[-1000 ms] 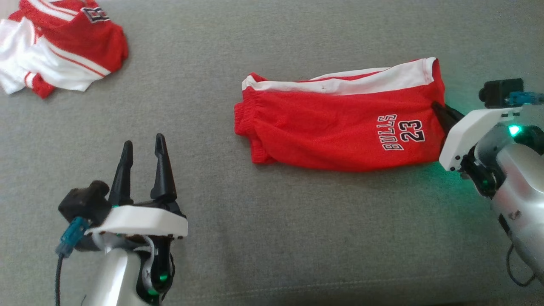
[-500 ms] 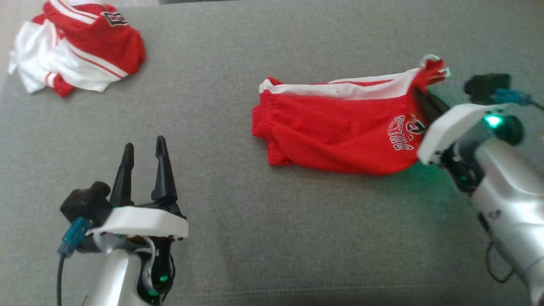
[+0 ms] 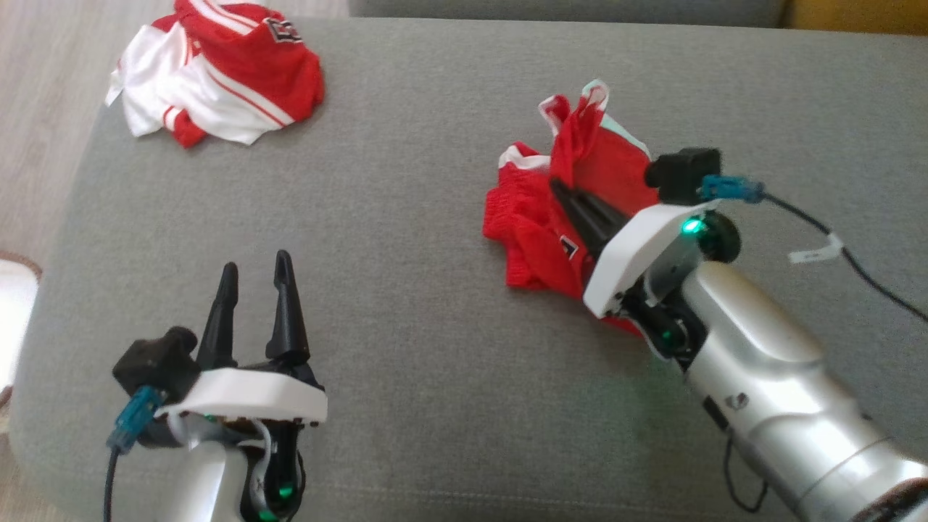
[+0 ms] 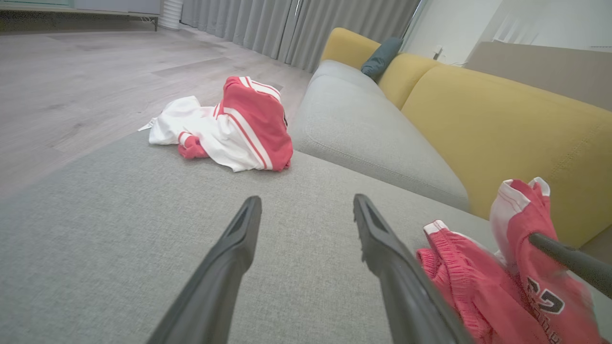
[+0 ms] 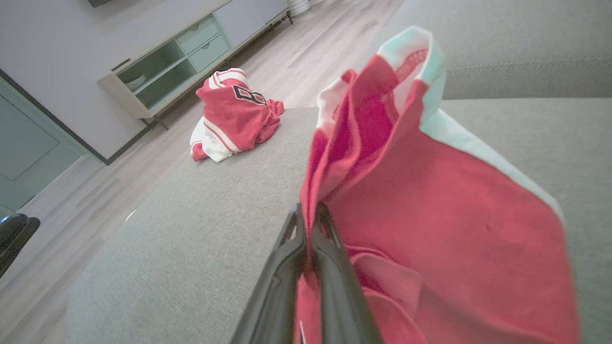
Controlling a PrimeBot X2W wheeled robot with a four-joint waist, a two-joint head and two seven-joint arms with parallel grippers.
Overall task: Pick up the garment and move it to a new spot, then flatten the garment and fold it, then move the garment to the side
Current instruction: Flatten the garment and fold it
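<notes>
The red mesh basketball shorts with white side stripes [image 3: 525, 243] lie bunched on the right half of the grey fabric sofa cushion [image 3: 406, 362], nearer its far edge than its near one. One white-trimmed leg hem is pulled up off the cushion, while the gathered waistband end rests on it. The right gripper [image 3: 557, 187] has its two dark fingers pinched tight together on the raised part of the shorts.

The left gripper [image 3: 257, 262] is spread wide with nothing between its fingers, over the near left part of the cushion.

A crumpled red-and-white jersey [image 3: 225, 80] sits at the far left corner, well apart from the shorts. Bare cushion runs between the two garments and along the near edge. Pale wooden floor [image 3: 36, 109] lies beyond the left edge. In the left wrist view a yellow sofa backrest [image 4: 502, 124] rises behind the shorts.
</notes>
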